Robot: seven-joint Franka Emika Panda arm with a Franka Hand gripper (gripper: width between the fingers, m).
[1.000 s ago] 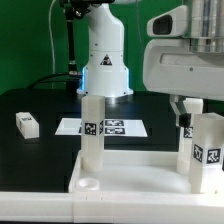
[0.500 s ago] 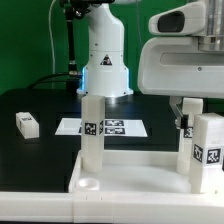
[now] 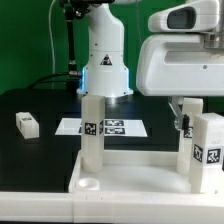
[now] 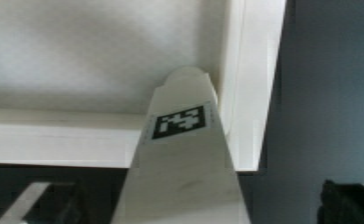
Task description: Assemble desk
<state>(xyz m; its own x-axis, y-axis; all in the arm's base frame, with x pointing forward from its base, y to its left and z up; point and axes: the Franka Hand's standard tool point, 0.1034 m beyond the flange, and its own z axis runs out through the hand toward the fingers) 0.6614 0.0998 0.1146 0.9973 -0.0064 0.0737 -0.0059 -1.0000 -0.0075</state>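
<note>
The white rimmed tabletop lies at the front of the exterior view, with an open round socket at its near left corner. One white tagged leg stands upright in it at the left. A second tagged leg stands at the right. My gripper hangs over this right leg, with the jaws open. In the wrist view the leg rises between my dark fingers, which stand apart from it. The tabletop lies beyond it. Another leg lies loose on the black table at the exterior view's left.
The marker board lies flat on the black table behind the tabletop. The arm's white base stands at the back centre. A long white bar runs along the front edge.
My hand has turned in place above the right leg. The legs and tabletop have not moved.
</note>
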